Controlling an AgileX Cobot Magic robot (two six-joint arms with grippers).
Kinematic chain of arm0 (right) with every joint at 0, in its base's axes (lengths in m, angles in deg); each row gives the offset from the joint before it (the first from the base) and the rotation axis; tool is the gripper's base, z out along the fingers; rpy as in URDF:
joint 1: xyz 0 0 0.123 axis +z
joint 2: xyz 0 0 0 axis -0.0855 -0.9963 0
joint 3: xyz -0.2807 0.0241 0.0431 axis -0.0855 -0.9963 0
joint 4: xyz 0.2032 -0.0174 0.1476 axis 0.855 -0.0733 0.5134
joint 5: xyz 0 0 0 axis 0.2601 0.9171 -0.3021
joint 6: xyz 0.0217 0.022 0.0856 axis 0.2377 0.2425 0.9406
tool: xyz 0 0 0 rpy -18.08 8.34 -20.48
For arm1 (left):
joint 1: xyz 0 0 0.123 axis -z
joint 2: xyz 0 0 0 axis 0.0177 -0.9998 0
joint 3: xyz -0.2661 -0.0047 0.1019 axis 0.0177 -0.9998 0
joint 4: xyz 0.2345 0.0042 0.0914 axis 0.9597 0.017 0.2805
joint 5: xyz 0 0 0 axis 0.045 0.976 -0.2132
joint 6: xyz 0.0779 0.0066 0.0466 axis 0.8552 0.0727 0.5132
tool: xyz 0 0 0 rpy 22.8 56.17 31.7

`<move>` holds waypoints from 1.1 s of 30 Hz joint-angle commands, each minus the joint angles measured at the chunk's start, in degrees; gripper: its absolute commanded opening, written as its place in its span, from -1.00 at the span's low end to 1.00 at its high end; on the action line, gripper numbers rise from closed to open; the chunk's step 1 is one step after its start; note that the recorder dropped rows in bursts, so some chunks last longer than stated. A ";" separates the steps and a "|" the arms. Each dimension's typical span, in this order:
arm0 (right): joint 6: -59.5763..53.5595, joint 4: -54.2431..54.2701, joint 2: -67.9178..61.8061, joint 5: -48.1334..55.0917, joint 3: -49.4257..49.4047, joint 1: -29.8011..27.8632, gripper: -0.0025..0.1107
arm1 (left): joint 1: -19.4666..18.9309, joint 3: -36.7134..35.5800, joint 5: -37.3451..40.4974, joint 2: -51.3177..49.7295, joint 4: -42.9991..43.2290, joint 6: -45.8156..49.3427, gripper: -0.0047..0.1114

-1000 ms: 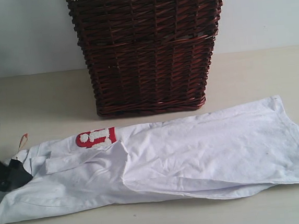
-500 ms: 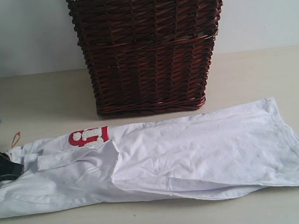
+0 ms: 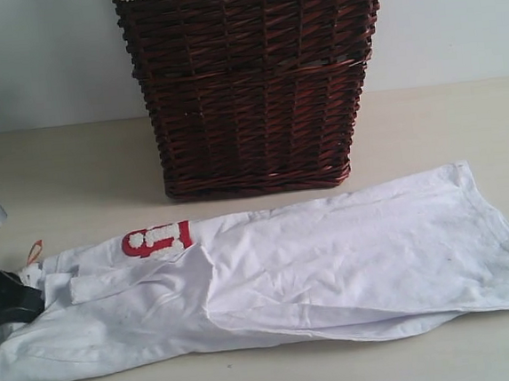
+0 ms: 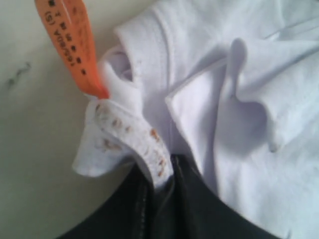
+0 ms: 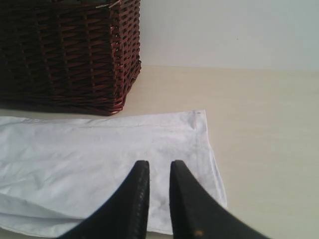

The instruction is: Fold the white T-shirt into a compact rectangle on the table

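**Handling the garment: grip points and fabric behaviour**

The white T-shirt lies flat on the table as a long, narrow band in front of the wicker basket. It does not touch the basket. Its collar end points to the left of the exterior view and its hem end to the right. The red-outlined lettering shows near the collar end.

The left gripper is clamped on the ribbed neckband, just beside the orange tag, with the fabric pinched between its jaws. The right gripper is held back from the hem end. Its jaws stand nearly together with a thin slit between them, and they hold nothing.

We judge the shirt to be light, limp and thin. It will drape rather than hold a line, and its stacked layers may slip over one another. On this smooth surface, a pull at one end is likely to drag the whole band.

We recommend gripping where the cloth is doubled and stitched:

- the neckband rib, which is already held
- the hem seam, near one corner

Pinch through all layers at once. A grip on the top ply alone would probably peel the fold open. Lift low and move both ends together, so that slack does not bunch in the middle.
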 commanded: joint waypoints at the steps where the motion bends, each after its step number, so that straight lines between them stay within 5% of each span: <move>1: -0.32 -0.03 0.35 -0.62 -0.30 -0.14 -0.67 | 0.13 -0.49 3.97 0.51 -0.05 -0.49 -0.79; 10: -0.32 -0.03 0.35 -0.62 -0.30 -0.14 -0.67 | 0.13 -0.49 3.98 0.40 -0.05 -0.60 0.18; 22: -0.32 -0.03 0.35 -0.62 -0.30 -0.14 -0.67 | 0.02 -0.49 5.77 0.01 0.23 -0.69 0.19; 33: -0.32 -0.03 0.35 -0.62 -0.30 -0.14 -0.67 | -5.46 -0.49 11.88 0.01 -4.24 -3.63 0.19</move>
